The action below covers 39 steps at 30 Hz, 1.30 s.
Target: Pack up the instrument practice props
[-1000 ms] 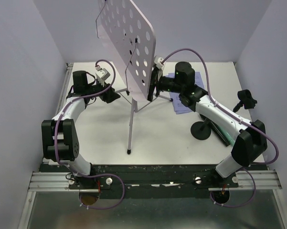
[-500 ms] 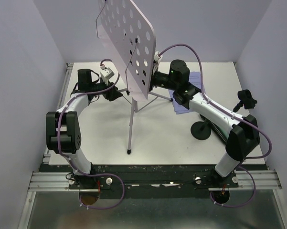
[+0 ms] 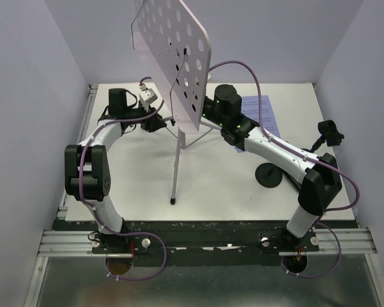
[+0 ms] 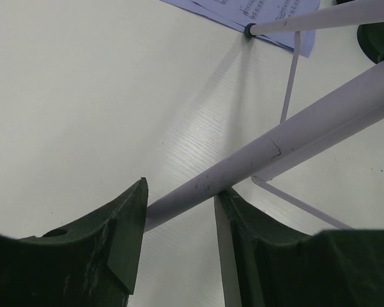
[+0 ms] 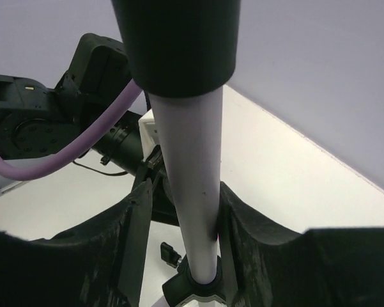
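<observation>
The silver tripod pole (image 3: 176,160) stands mid-table with the lilac perforated plate (image 3: 172,57) tilted on top. My right gripper (image 3: 206,110) is behind the plate. In the right wrist view it (image 5: 182,185) is closing round the pole (image 5: 192,160), the right finger touching and a thin gap at the left. My left gripper (image 3: 156,123) is open low by the tripod. A leg (image 4: 255,160) crosses its fingertips (image 4: 179,192) and touches the right finger. Pale blue sheet-music pages (image 3: 266,119) (image 4: 268,13) lie behind. One black clip holder (image 3: 268,174) stands right, its clip far right. The teal microphone is hidden.
Lilac walls close the table on the left, back and right. The right arm (image 3: 281,153) stretches across the right half over the clip holder's base. My left arm (image 5: 51,121) shows just beyond the pole in the right wrist view. A metal rail (image 3: 204,243) runs along the near edge.
The right arm has swung left to the pole and the plate has turned a little rightward. The left gripper has moved right, closer to the tripod leg.
</observation>
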Available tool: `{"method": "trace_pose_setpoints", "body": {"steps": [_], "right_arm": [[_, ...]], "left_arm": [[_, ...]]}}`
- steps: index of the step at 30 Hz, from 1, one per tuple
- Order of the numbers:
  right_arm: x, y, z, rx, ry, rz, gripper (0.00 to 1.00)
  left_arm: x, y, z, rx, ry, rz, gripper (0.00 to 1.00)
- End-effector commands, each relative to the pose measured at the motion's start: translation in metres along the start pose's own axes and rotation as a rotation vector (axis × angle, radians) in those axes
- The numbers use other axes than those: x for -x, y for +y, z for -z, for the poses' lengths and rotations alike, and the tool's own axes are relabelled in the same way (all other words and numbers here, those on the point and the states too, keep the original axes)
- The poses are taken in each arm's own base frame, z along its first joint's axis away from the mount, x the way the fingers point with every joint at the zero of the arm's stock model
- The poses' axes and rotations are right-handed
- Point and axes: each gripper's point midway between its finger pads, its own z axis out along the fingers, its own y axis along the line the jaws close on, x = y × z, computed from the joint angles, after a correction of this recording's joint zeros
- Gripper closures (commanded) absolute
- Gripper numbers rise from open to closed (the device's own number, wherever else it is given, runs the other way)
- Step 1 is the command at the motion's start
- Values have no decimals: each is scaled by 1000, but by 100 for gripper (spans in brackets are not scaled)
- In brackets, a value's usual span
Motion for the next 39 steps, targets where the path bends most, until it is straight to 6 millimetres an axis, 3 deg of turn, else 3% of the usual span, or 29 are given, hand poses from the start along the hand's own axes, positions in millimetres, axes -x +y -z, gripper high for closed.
{"method": "trace_pose_setpoints", "body": {"steps": [1, 5, 9, 11, 16, 19, 22, 25, 30, 34, 39], "right_arm": [[6, -12, -2, -76, -2, 27, 53], [5, -15, -2, -87, -1, 58, 76], [19, -29, -5, -145, -35, 88, 100], [31, -34, -7, -148, -58, 89, 99], [67, -23, -9, -50, -123, 75, 100], [84, -20, -9, -7, -137, 47, 100], [86, -28, -8, 19, -126, 0, 100], [74, -42, -3, 17, -104, -68, 100], [64, -16, 9, 174, -121, -29, 100], [56, -1, 16, 251, -68, -32, 100], [41, 6, 21, 288, -2, -45, 100]], "left_arm": [[14, 3, -7, -49, -23, -61, 53], [14, -5, -6, -86, -23, -92, 73], [17, -26, 5, -114, -8, -107, 91], [22, -45, 16, -127, 9, -144, 99], [36, -100, 47, -147, 45, -216, 100], [46, -114, 62, -101, 47, -198, 100], [45, -115, 72, -30, 61, -210, 99], [42, -94, 75, 93, 76, -252, 63], [35, -67, 61, 105, 75, -384, 29], [40, -43, 41, 90, 42, -442, 26], [48, -34, 16, 44, -2, -485, 28]]}}
